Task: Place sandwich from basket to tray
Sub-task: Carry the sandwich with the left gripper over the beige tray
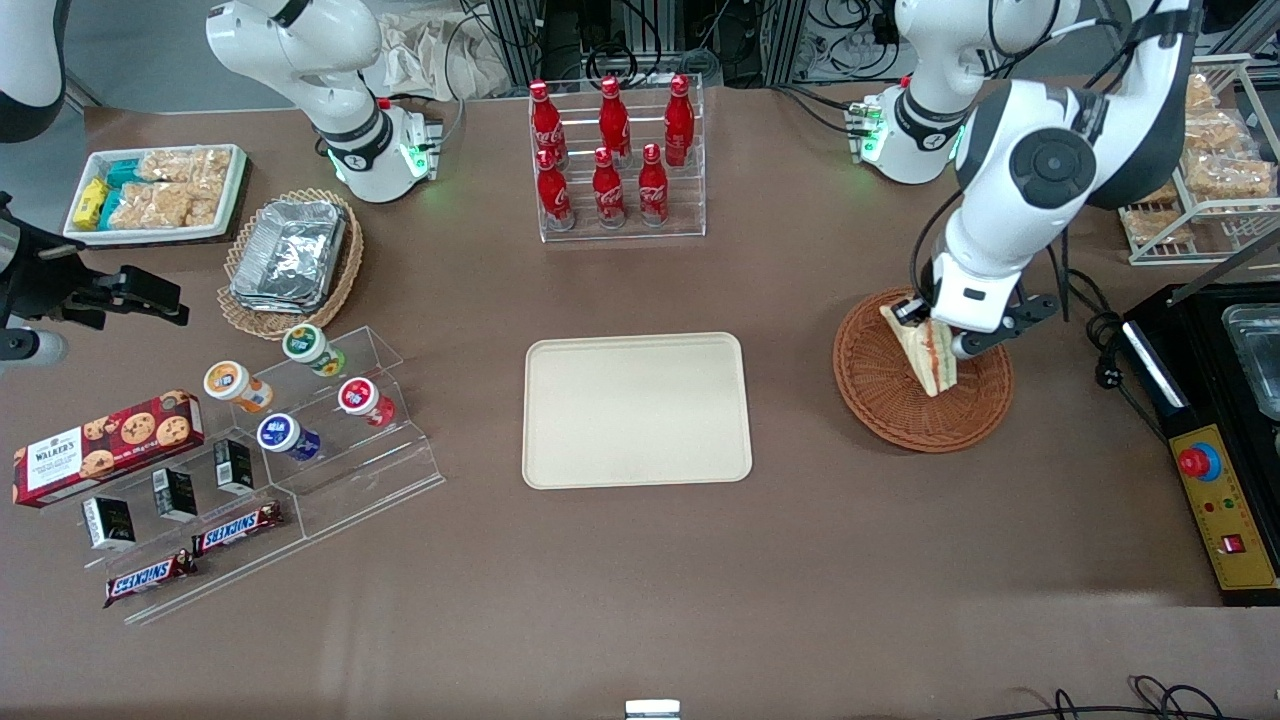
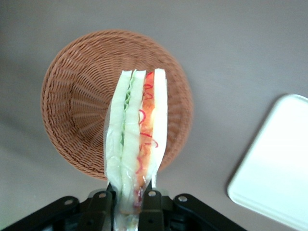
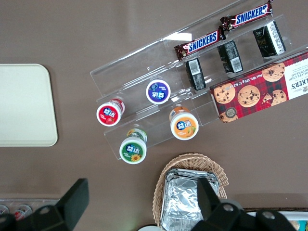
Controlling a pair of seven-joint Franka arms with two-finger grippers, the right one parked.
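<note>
The sandwich point(image 1: 929, 352) point(image 2: 137, 139), a pale bread wedge with red, orange and green layers, hangs above the round reddish-brown basket point(image 1: 890, 400) point(image 2: 77, 106). My gripper point(image 1: 935, 335) point(image 2: 132, 202) is shut on the sandwich, its black fingers point(image 2: 153, 202) pressing both bread faces. The basket below holds nothing else. The cream-beige tray point(image 1: 637, 410) point(image 2: 276, 178) lies flat at the table's middle, beside the basket toward the parked arm's end, with nothing on it.
A clear rack of red cola bottles point(image 1: 615, 150) stands farther from the front camera than the tray. A black appliance with a red button point(image 1: 1215, 440) sits beside the basket at the working arm's end. Snack displays point(image 1: 260, 440) and a foil-filled wicker basket point(image 1: 290, 255) lie toward the parked arm's end.
</note>
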